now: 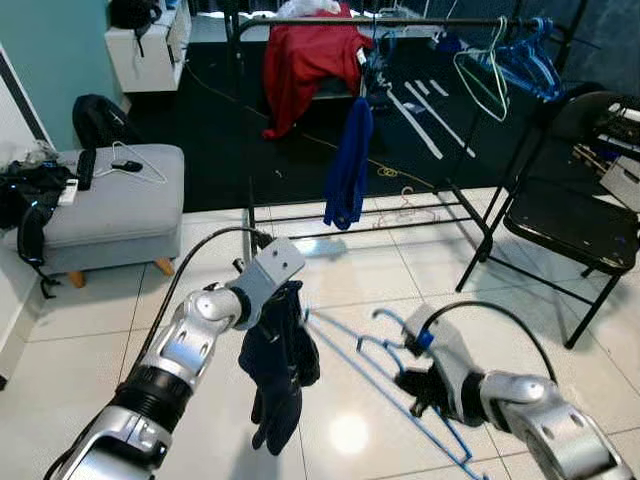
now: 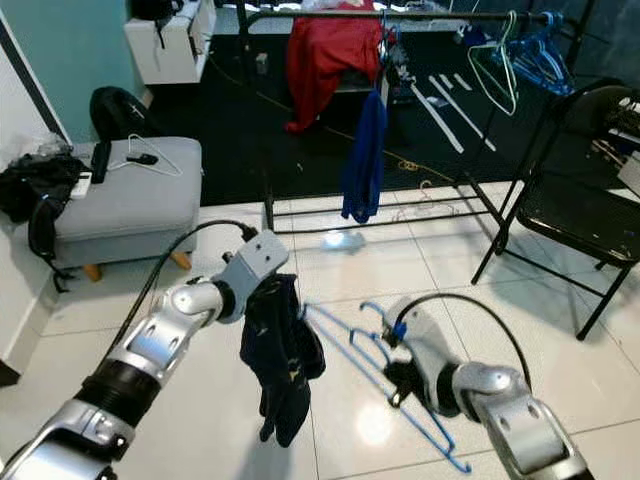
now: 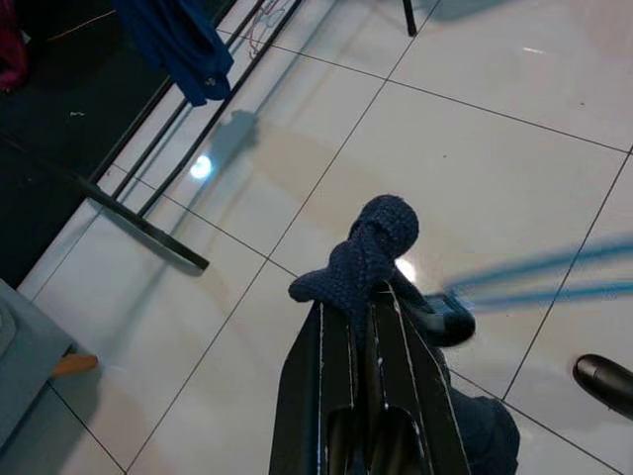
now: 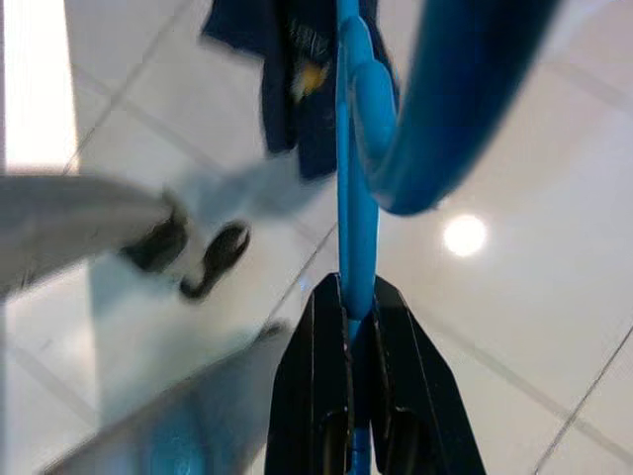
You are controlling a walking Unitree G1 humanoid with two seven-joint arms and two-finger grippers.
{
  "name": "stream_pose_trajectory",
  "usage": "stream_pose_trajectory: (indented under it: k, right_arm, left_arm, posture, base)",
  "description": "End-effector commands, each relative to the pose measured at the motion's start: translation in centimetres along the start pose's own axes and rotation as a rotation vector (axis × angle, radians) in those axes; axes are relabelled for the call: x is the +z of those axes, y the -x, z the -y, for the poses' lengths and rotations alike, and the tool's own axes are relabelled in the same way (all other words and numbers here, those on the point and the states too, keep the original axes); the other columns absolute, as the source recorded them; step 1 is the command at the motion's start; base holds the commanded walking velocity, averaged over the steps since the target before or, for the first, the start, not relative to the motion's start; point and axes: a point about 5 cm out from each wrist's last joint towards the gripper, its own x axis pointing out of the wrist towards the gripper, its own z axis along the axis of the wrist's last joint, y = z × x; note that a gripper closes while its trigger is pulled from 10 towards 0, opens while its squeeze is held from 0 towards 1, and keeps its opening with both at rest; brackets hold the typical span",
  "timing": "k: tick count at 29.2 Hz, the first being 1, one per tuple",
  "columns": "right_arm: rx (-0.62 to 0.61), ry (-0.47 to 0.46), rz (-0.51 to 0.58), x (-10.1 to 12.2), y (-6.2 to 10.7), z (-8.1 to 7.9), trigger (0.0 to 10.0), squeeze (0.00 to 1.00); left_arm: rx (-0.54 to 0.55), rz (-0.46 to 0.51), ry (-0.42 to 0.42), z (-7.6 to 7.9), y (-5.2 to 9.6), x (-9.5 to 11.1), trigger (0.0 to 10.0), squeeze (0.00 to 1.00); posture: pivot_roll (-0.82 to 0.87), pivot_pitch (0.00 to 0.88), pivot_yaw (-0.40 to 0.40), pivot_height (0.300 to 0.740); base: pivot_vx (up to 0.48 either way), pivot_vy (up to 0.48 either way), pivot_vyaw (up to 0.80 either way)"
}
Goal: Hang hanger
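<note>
Clamped in the right gripper (image 4: pixel 358 327), black fingers closed on its thin rod: the bright blue plastic hanger (image 1: pixel 400 385), held low over the pale glossy floor tiles (image 1: pixel 400 280), long axis slanting from near the left arm's load down toward the robot's right, hook end (image 1: pixel 392 322) up beside the right wrist. Pinched shut in the left gripper (image 3: pixel 358 307): a dark navy knitted garment (image 1: pixel 280 365), dangling limp just beside the hanger's upper end, apparently not yet threaded onto it. Ahead and well apart, across the tiles: the black metal clothes rack (image 1: pixel 400 22), top rail running crosswise, already carrying a blue garment (image 1: pixel 350 165) and several spare hangers (image 1: pixel 510 60). Probably the deciding relation: hook pointing toward that rail but far below it, right arm alone holding the hanger, so a lift toward the rail needed.
</note>
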Motion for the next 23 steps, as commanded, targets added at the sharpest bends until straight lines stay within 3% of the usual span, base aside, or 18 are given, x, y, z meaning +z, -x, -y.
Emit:
stream_pose_trajectory:
  k: [1, 17, 23]
  right_arm:
    - [0.024, 0.000, -0.038, -0.5, 0.1, -0.5, 10.0, 0.00]
    - [0.023, -0.011, -0.048, -0.4, 0.3, -0.3, 10.0, 0.00]
    - [-0.023, -0.016, -0.046, -0.5, 0.1, 0.5, 10.0, 0.00]
  left_arm:
    - [-0.005, -0.001, -0.018, 0.1, 0.0, 0.1, 10.0, 0.00]
    - [-0.008, -0.002, -0.019, 0.1, -0.1, 0.2, 10.0, 0.00]
    - [-0.007, -0.001, -0.016, 0.2, -0.1, 0.2, 10.0, 0.00]
  posture:
    - [-0.06, 0.085, -0.004, 0.740]
    - [-0.06, 0.086, -0.002, 0.740]
    - [-0.06, 0.086, -0.003, 0.740]
  base:
    - [0.000, 0.000, 0.00]
    - [0.000, 0.000, 0.00]
    - [0.000, 0.000, 0.00]
